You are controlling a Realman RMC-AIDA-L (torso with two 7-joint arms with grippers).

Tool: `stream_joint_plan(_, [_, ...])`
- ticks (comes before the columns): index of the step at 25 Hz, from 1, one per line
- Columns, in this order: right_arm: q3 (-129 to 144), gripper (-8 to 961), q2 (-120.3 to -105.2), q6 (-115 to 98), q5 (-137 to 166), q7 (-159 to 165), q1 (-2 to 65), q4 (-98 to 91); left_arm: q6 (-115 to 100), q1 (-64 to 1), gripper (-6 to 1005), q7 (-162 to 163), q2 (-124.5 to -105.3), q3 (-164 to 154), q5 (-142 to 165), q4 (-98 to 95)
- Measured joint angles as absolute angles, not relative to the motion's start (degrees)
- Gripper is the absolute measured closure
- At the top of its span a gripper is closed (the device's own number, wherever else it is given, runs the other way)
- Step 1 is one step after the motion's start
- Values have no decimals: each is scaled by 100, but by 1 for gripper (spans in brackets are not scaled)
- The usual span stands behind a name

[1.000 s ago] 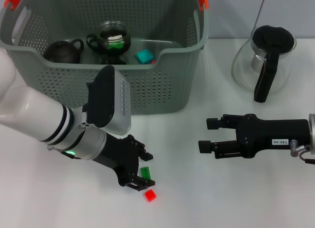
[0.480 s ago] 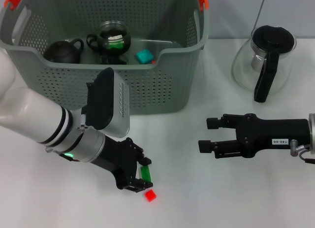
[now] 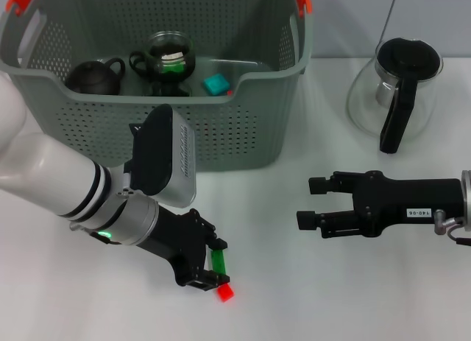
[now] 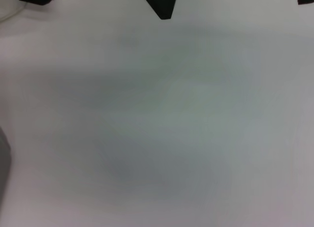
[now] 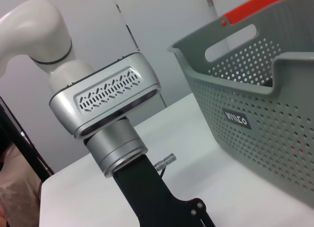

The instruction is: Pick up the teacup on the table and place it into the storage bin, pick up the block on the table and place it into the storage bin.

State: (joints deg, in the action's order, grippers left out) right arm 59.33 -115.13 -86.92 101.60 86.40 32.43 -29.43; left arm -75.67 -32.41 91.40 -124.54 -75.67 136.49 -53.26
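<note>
Gripping green block (image 3: pixel 218 261) at lower centre, left gripper (image 3: pixel 210 265) jaws closing on its ends; looked light, rigid, small, slip-prone; red block (image 3: pixel 225 292) just below; right gripper (image 3: pixel 310 202) parked centre-right, jaws parted, empty; storage bin (image 3: pixel 243 127) at upper left.

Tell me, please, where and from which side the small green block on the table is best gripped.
Grip the green block across its two short ends, coming from above. It lies slim and flat, with the red block close in front of it. The left pincer already straddles it; the right pincer hangs open, apart.

The storage bin (image 5: pixel 255 104) bears a small black label with unreadable lettering.
</note>
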Motion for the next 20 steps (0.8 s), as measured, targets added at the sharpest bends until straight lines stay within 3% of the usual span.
stream_joint_plan(9, [5933,36,-11513,-8701,10159,8640,3227,-2944,-7516,-3271,602,9280,-12447,-7577,13678,-5327])
stream_joint_plan(20, [5932,37,-11514,-8706,10157,8640,3232,-2945,-7596,-3288,597,9517,-12443,-7560,13789,-5408])
